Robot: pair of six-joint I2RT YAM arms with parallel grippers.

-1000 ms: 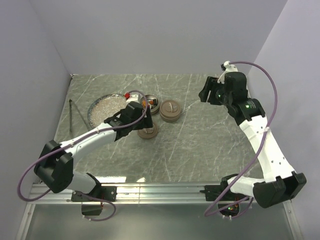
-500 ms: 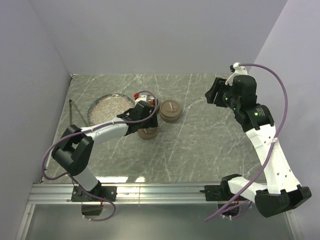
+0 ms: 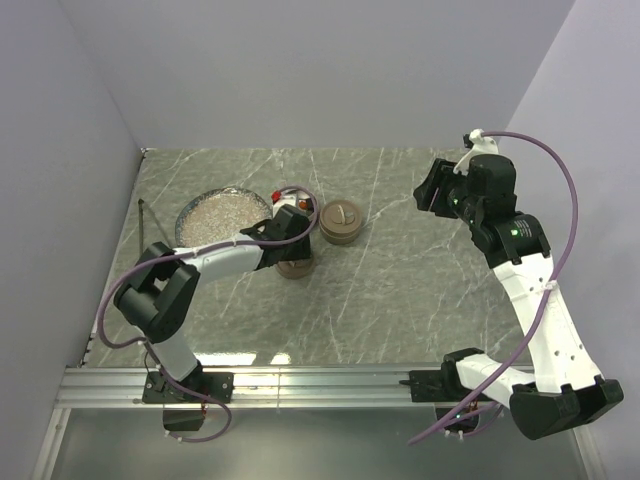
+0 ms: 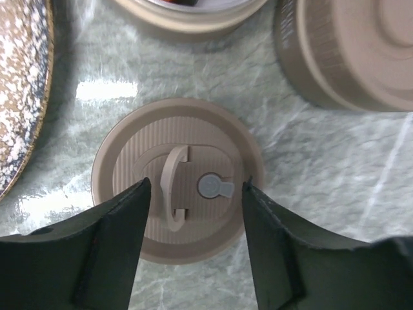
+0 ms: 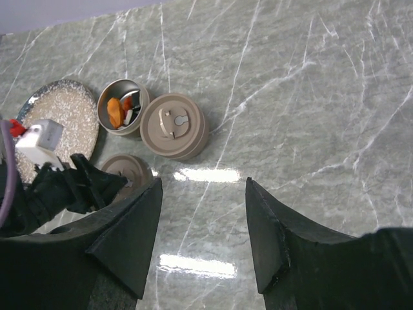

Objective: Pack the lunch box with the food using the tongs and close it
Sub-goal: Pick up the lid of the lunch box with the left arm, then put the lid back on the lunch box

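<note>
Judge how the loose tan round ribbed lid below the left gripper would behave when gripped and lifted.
Probably stiff: the tan ribbed lid looks rigidly moulded and lies flat on the marble table, so rolling or tipping seems unlikely. Likely light, being shallow. Its raised handle offers good purchase, so the left gripper might lift it.

A speckled grey round plate lies towards the back left of the green-grey marbled table, which plain pale lilac walls enclose on three sides and a silvery metal rail edges along the near side.
</note>
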